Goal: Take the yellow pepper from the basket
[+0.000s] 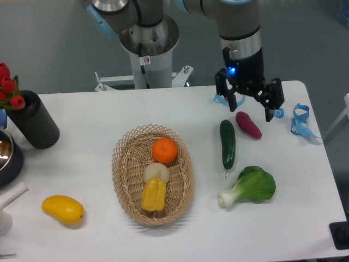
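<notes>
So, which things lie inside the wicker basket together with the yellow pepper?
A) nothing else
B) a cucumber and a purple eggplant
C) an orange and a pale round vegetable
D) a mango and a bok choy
C: in the basket, the orange and a pale round vegetable lie just behind the yellow pepper; the other produce lies on the table outside it.

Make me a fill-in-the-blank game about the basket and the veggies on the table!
1. The yellow pepper lies inside the ____.
2. The round fruit at the far end of the basket is colored ____.
3. The gripper hovers open above the purple ____.
4. The cucumber lies ____ the basket, on the table.

Missing words: basket; orange; eggplant; outside
</notes>
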